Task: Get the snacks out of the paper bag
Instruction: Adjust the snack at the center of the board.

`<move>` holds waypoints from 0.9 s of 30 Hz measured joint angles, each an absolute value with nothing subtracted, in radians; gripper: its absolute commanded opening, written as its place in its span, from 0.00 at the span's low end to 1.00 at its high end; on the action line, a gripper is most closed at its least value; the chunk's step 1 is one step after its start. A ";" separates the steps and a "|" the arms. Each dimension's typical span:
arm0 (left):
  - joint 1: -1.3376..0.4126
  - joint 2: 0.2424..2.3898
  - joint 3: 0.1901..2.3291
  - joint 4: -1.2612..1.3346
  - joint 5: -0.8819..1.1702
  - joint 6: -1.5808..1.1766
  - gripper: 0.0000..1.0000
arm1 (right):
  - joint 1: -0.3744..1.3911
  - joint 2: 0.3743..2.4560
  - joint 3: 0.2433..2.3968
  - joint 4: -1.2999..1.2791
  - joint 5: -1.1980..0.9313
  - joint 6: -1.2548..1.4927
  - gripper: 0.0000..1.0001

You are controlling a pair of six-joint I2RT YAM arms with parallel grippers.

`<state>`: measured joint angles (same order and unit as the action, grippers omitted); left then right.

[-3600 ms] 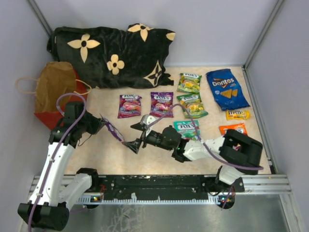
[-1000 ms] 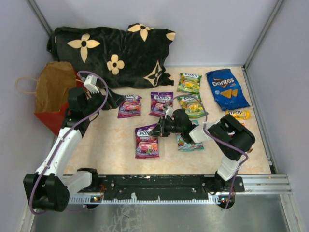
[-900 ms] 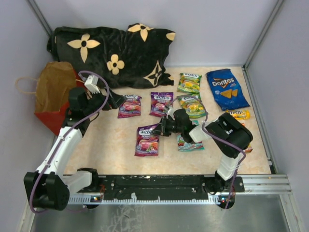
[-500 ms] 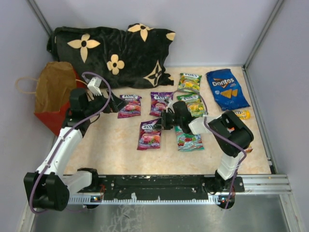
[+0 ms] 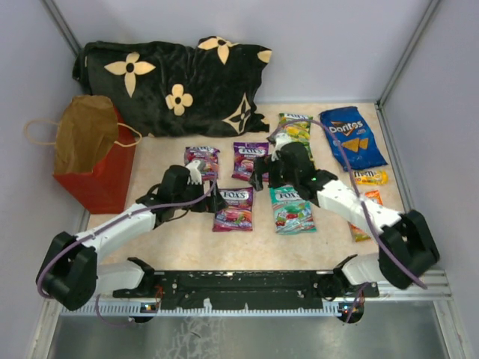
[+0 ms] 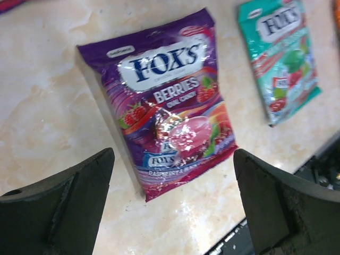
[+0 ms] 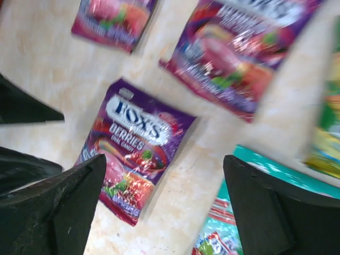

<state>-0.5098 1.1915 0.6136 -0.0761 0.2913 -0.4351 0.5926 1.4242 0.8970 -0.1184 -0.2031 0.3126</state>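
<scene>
Task looks nearly done: the snacks [image 5: 233, 208] lie on the bench [image 5: 172, 239], centre and right of frame. The paper bag [image 5: 93, 161] stands at left, contents not visible. Left gripper [image 5: 212, 201] and right gripper [image 5: 259, 176] are released, empty.

Paper bag [image 5: 90, 153]: far left — before the pillow [image 5: 172, 82].
Doritos bag [image 5: 352, 137]: far right, M&M's packet [image 5: 369, 177] just before it.
Berries pouch [image 5: 233, 209]: centre, left of second Fox's pouch [image 5: 292, 209].

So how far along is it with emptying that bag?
Mostly done, it seems: three purple pouches, a teal pouch and the Doritos bag lie on the table. The left gripper and right gripper are open, empty. Whether the paper bag hides more, I cannot tell.
</scene>
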 measured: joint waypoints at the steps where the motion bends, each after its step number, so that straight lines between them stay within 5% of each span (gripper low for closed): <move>1: -0.530 1.203 0.609 -0.075 0.264 -0.441 0.98 | 0.593 1.361 0.895 -0.133 -0.137 0.309 0.85; 9: -0.663 1.277 0.601 -0.047 0.016 -0.448 0.98 | 0.591 1.255 0.717 -0.175 0.132 0.334 0.80; 27: -0.744 1.481 0.677 -0.015 -0.113 -0.425 0.97 | 0.569 1.351 0.645 -0.225 0.245 0.430 0.83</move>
